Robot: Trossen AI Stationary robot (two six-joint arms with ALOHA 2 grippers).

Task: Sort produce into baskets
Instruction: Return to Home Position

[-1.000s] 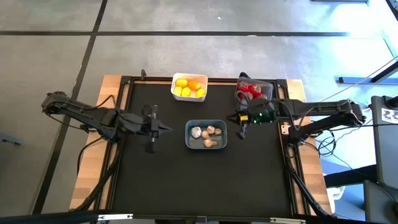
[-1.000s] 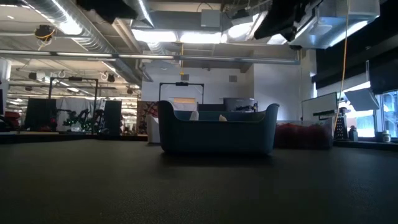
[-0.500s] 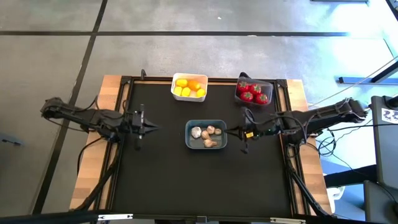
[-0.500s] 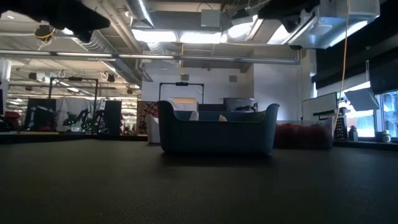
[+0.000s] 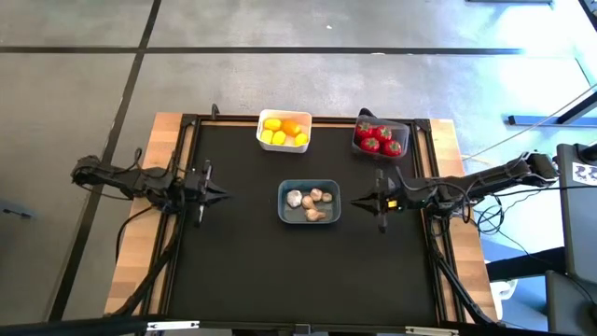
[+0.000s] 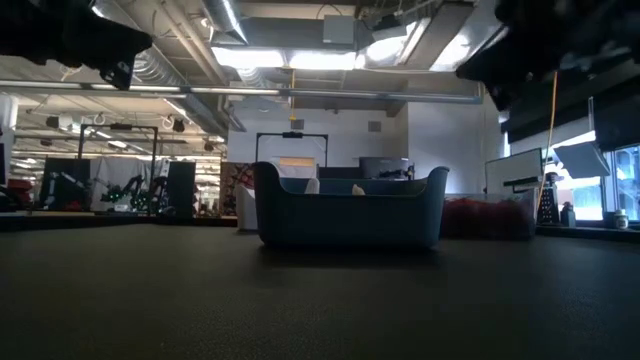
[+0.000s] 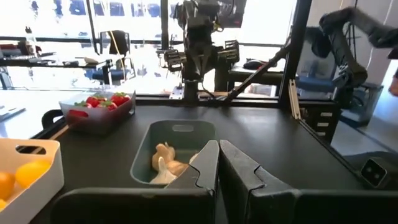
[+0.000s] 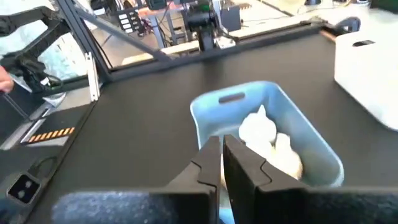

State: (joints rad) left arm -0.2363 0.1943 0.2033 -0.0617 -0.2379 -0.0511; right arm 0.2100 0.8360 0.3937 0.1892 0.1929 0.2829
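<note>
**Sorted produce on the black tabletop (image 5: 280,271).** In the high view, the white bin (image 5: 260,124) at the far edge holds the yellow and orange pieces (image 5: 280,133). The dark bin (image 5: 408,131) to its right holds the red pieces (image 5: 378,141). The blue-grey bin (image 5: 309,184) at the middle holds the garlic bulbs (image 5: 311,200).

The left pincer (image 5: 220,193) lies to the left of the blue-grey bin and the right pincer (image 5: 358,200) to its right. Both point at the bin, with bare tabletop between each pincer and it. Each wrist view shows its own fingers pressed together, clenched, with the blue-grey bin beyond the tips.

The left wrist view also takes in the right arm (image 7: 199,43) across the bin, the red pieces, and a corner of the white bin cut off at the frame edge.

In the low view, the blue-grey bin's wall hides its contents except for two pale tips, and it covers most of the white bin. The left arm (image 6: 70,35) and the right arm are dark shapes cut off at the upper corners, and their pincers are hard to make out. The red pieces are a dim blur at the right.
</note>
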